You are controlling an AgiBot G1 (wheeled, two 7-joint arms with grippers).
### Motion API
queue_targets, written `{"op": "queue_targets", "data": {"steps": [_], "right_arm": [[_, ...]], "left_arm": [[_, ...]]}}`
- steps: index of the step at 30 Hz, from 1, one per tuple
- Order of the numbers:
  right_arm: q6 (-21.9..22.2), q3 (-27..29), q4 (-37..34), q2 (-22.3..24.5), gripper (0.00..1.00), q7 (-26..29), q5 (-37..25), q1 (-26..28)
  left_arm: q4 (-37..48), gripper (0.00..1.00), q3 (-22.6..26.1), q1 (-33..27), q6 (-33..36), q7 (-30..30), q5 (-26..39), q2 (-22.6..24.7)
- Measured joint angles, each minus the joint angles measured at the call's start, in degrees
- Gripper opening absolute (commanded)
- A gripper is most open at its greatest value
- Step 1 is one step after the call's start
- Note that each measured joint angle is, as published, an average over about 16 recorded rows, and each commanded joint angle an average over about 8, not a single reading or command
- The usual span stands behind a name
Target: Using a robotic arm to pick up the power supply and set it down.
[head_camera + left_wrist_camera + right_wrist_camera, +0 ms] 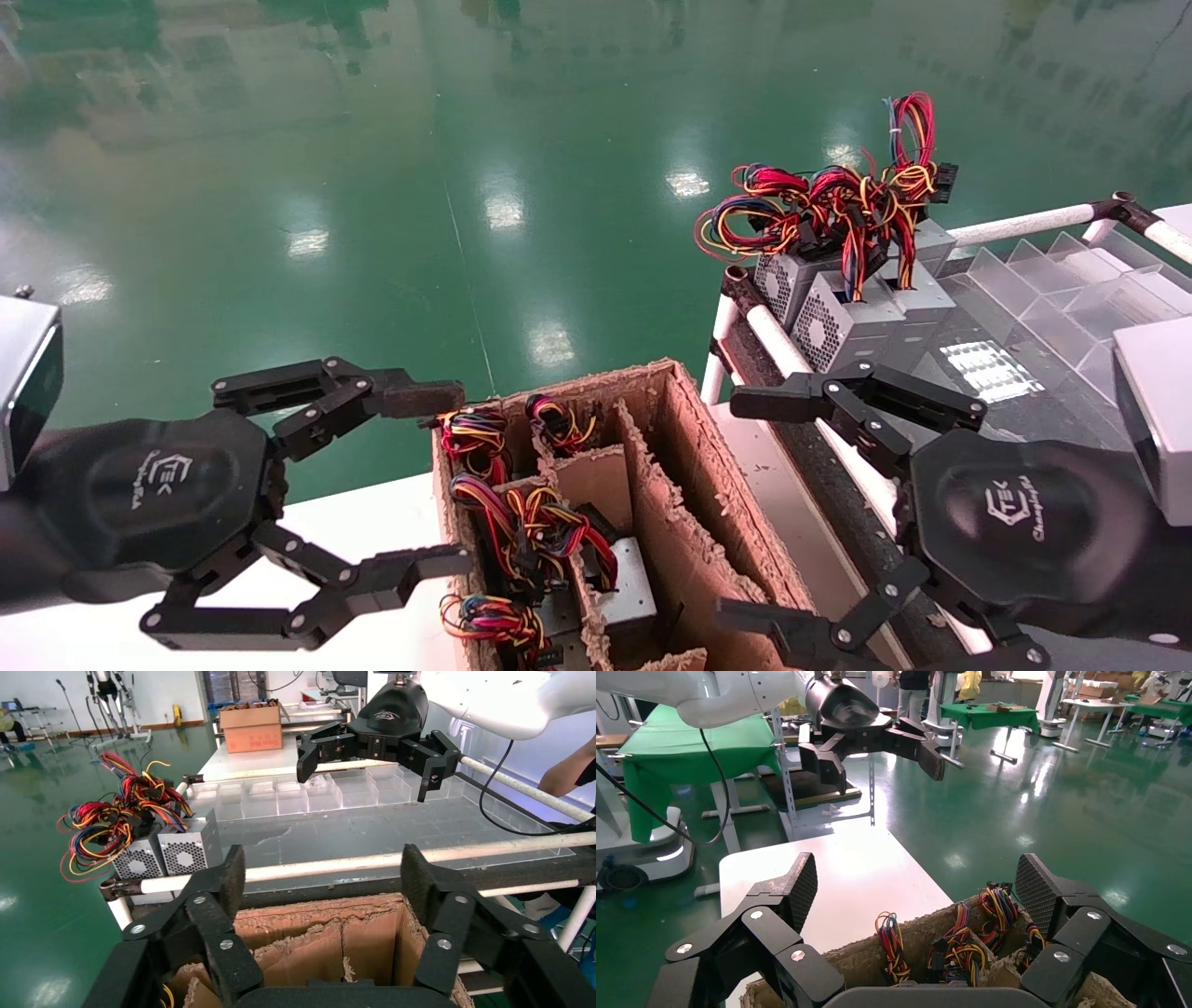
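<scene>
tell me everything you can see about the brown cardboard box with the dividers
The cardboard box is open-topped and brown, with rough, frayed edges. Cardboard dividers split it into compartments. The compartments toward the robot's left hold grey power supplies with red, yellow, orange and blue wire bundles; those toward its right look empty. It sits on a white table, between the open left gripper and open right gripper; neither touches it.

The left gripper and right gripper are held wide open on either side of a cardboard divider box. Wired power supplies are seen inside it; four more are stood on the rack beyond.
</scene>
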Motion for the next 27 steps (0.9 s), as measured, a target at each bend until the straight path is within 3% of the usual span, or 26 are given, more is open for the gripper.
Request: {"op": "queue_targets", "data": {"steps": [15, 27], "right_arm": [[2.3, -1.8, -1.2, -1.1, 1.00, 1.0, -3.7, 0.2], [4.3, -7.6, -5.5, -7.6, 1.00, 2.5, -12.1, 2.8]], "left_arm": [[0.0, 0.00, 0.0, 0.0, 0.0, 0.0, 0.0, 0.0], [0.0, 0.00, 0.0, 0.0, 0.0, 0.0, 0.0, 0.0]]}}
